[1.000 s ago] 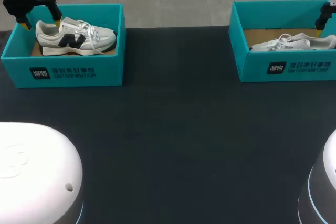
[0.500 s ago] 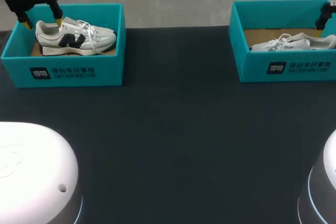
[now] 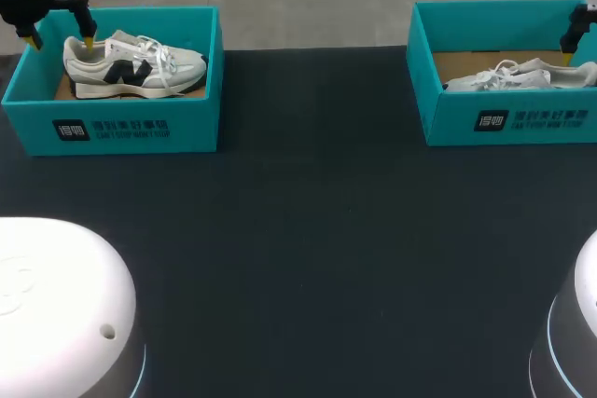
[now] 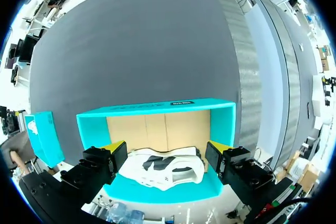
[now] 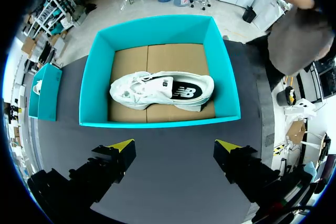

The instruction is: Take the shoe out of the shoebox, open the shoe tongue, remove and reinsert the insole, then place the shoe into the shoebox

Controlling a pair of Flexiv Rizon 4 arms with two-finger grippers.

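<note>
Head view, starting at the upper left of the frame: the left gripper (image 3: 62,41) hangs over the heel end of the left shoebox (image 3: 121,128), its 2 yellow tips spread wide with nothing held. 1 tip is by the heel collar of the left shoe (image 3: 131,64) and the other is over the box's left wall; I cannot tell whether either touches.

That shoe stands upright on its sole inside the box, heel toward frame left and toe toward frame right. Its long axis therefore runs across the frame, on the same line as the gap between the fingers. The left wrist view agrees: the shoe lies under the gripper, lengthwise from 1 finger toward the other. I judge that a grasp across the shoe's narrow width would call for a wrist turn, or else a pinch on the heel collar alone.

Dark tabletop (image 3: 308,230) lies between the 2 boxes.

At the upper right, the right shoebox (image 3: 504,118) holds the right shoe (image 3: 518,76), which stands upright on its sole with its long axis also across the frame. In the right wrist view the right gripper (image 5: 173,145) is spread wide and empty, with that box ahead of its fingers. The left gripper looks nearer its shoe, and neither shoe is out yet.
</note>
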